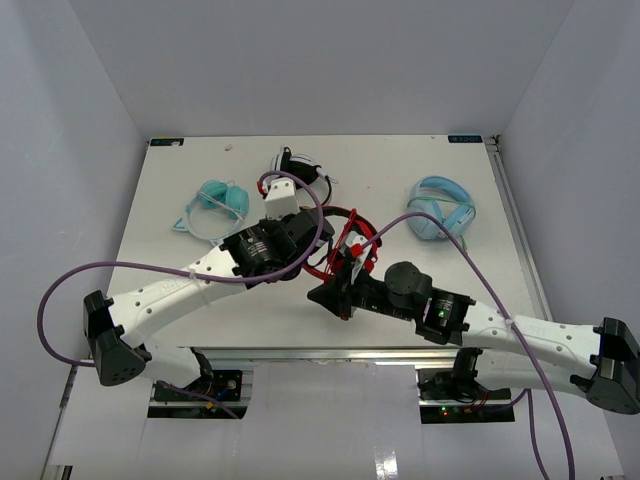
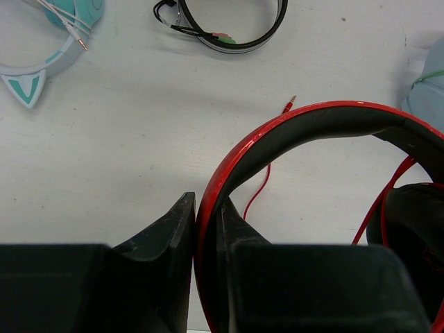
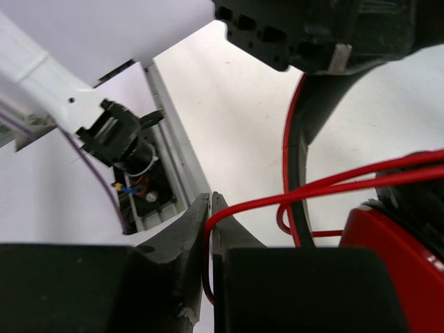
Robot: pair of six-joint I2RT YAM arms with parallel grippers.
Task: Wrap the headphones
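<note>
The red headphones (image 1: pixel 350 238) are held up above mid-table between the arms. In the left wrist view their red headband with black lining (image 2: pixel 326 114) arches to the right, and the thin red cable (image 2: pixel 258 194) trails under it on the table. My left gripper (image 2: pixel 206 211) is shut on the headband's left side; in the top view it (image 1: pixel 312 248) sits at the headphones' left. My right gripper (image 3: pixel 210 205) is shut on a loop of the red cable (image 3: pixel 298 189), just in front of the headphones (image 1: pixel 322 293). A red ear cup (image 3: pixel 395 243) shows at the right.
Black-and-white headphones (image 1: pixel 300 165) lie at the back, also in the left wrist view (image 2: pixel 229 31). A teal pair (image 1: pixel 215 205) lies back left, a light-blue pair (image 1: pixel 440 208) back right. The table's metal front rail (image 1: pixel 330 352) runs just in front of my right gripper.
</note>
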